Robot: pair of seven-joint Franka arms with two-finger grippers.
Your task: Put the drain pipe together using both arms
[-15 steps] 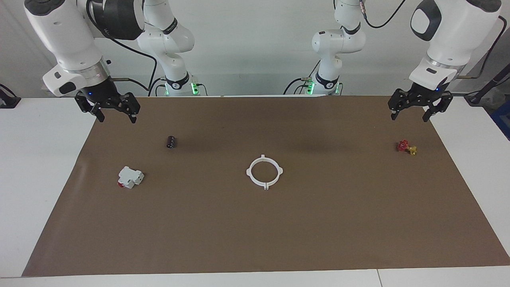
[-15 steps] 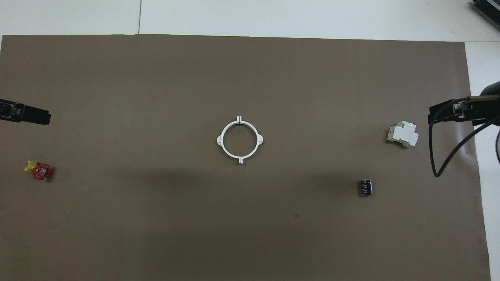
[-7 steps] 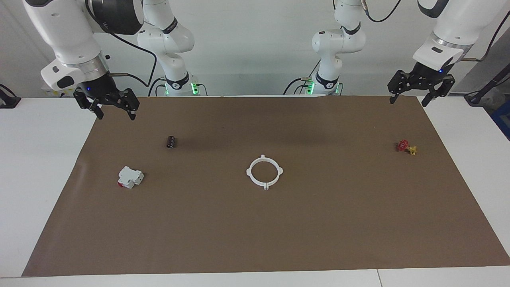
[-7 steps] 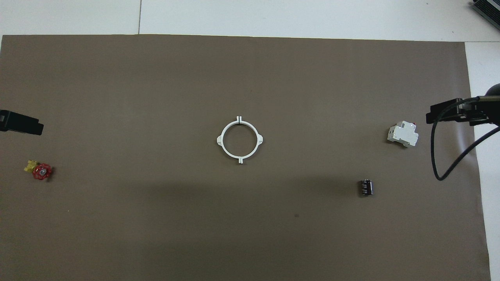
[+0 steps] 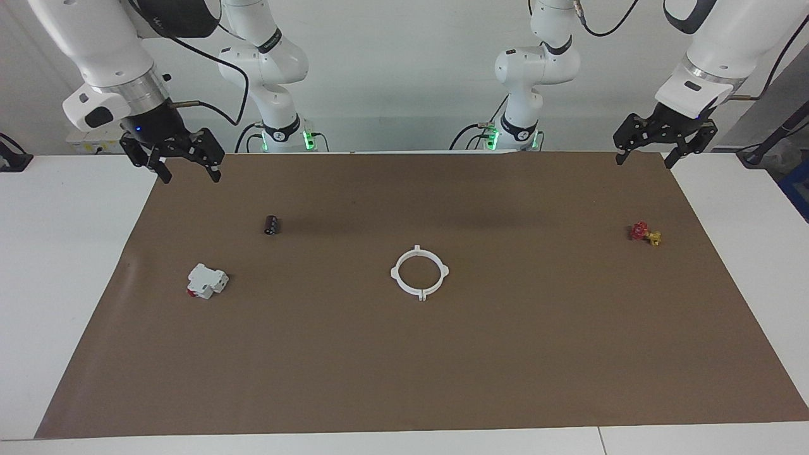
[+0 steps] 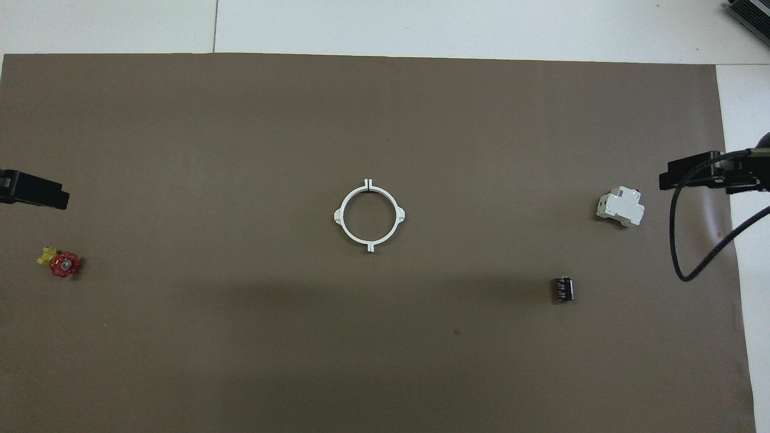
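Fingers of left gripper [image 5: 644, 158] and right gripper [image 5: 188, 175] spread, empty — drain pipe [image 5: 419, 272] lies mid-mat, well apart from both.

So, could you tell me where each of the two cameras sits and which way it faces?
Facing view: high across the table, looking at the robots; both arms show, with the left gripper and right gripper open, raised over the brown mat's corners.
Overhead view: high above the robots' end, looking steeply down; only the gripper tips show at the mat's ends.
Shared: the white ring, blocky white part, black cylinder and red valve, half a turn apart.
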